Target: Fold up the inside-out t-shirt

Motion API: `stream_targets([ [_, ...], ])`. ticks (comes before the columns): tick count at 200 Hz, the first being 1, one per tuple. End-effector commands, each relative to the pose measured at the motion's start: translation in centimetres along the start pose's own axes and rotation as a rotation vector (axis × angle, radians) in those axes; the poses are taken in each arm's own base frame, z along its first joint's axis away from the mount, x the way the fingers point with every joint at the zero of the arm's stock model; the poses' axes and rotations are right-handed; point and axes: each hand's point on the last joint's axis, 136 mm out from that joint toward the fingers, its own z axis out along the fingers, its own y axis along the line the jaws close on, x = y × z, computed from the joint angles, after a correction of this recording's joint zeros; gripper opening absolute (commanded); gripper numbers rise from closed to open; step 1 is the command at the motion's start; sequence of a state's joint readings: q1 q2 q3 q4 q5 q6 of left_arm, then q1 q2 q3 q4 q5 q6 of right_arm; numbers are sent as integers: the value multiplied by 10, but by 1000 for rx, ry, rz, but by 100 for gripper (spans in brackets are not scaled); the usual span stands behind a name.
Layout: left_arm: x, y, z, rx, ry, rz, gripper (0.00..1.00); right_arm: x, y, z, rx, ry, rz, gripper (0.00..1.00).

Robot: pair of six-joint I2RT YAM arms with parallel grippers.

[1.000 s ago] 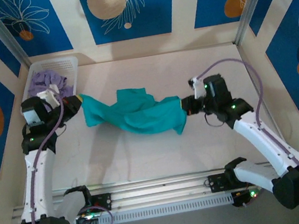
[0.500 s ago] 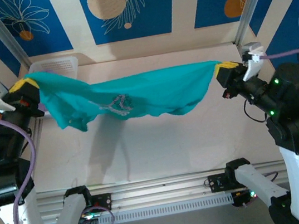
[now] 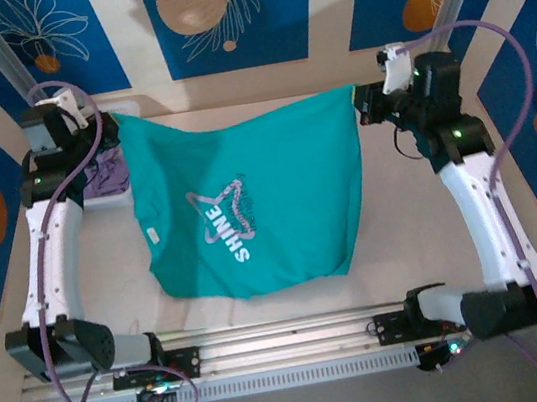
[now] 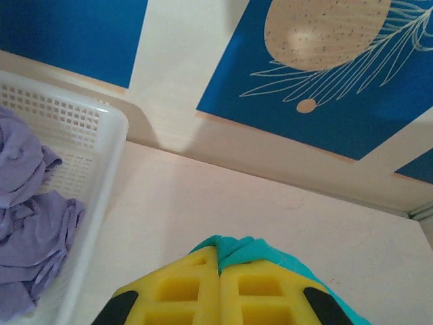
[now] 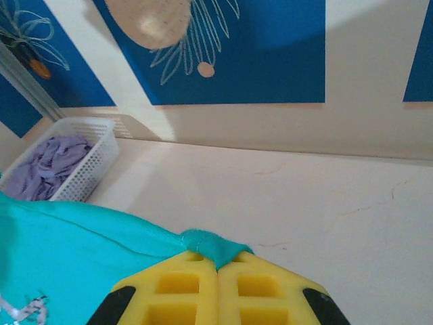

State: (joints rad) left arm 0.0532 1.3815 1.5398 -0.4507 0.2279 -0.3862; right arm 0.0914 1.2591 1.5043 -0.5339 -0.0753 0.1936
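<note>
Upper left: left gripper [image 3: 112, 129] is pinched shut on 1 top corner of the teal t-shirt [image 3: 259, 202], beside a white basket [image 4: 108, 132]. Shirt is held spread across centre frame. Upper right: right gripper [image 3: 363, 104] is clamped on the other corner.

Both arms are held extended toward the far side and spread wide apart. The left gripper [image 3: 112, 129] and the right gripper [image 3: 359, 104] are each clamped closed on an upper corner of the t-shirt [image 3: 282, 158].
</note>
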Motion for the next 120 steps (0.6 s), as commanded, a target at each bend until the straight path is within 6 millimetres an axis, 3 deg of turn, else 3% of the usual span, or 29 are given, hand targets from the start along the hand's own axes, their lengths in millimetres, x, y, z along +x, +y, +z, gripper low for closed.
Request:
stream_targets([
  [1, -71, -43, -30, 110, -204, 38, 0, -61, 12, -12, -47, -157, -43, 0],
  [33, -102, -67, -56, 174, -279, 58, 0, -83, 17, -20, -56, -195, -64, 0],
  [57, -115, -83, -99, 207, -372, 82, 0, -88, 26, -45, -53, -229, -91, 0],
  [120, -129, -125, -240, 309, -657, 164, 0, -89, 60, -165, -6, -422, -173, 0],
])
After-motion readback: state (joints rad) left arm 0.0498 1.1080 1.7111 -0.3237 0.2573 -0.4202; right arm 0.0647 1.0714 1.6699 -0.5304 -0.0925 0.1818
